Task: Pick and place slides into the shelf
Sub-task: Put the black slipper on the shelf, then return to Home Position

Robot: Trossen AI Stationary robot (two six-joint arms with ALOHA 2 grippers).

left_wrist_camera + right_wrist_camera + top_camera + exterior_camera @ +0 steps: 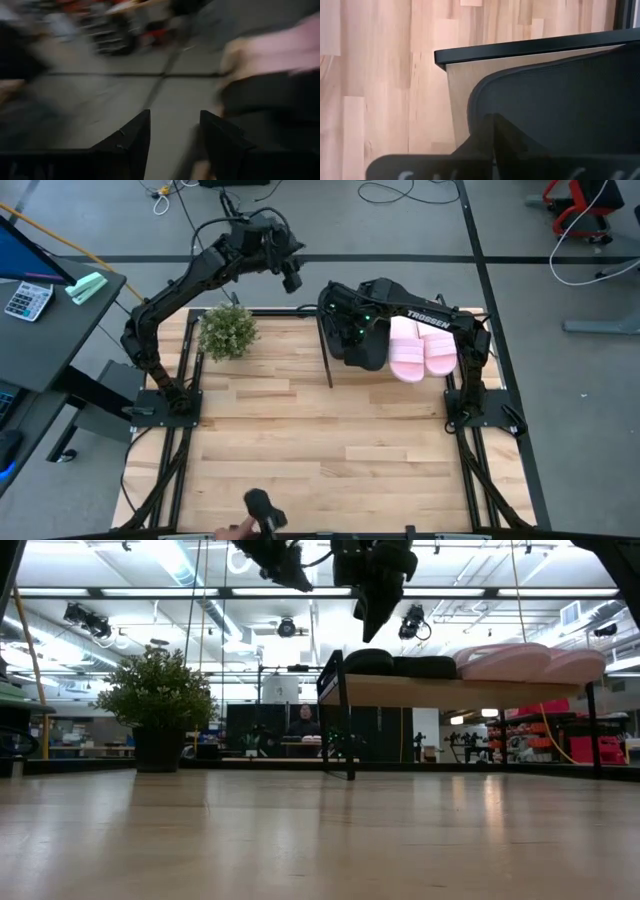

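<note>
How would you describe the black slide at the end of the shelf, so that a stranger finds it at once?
Start at the shelf, the low rack with a light board at the table's far right. Four slides lie side by side on top: two pink, two black. The wanted black slide lies at the end nearest the potted plant, directly under the right gripper; its black neighbour touches the pink ones.

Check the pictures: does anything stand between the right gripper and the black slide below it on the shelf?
Nothing visible does. The right gripper hangs directly over the black slide, which lies at the end of the shelf, with only open air between them.
</note>
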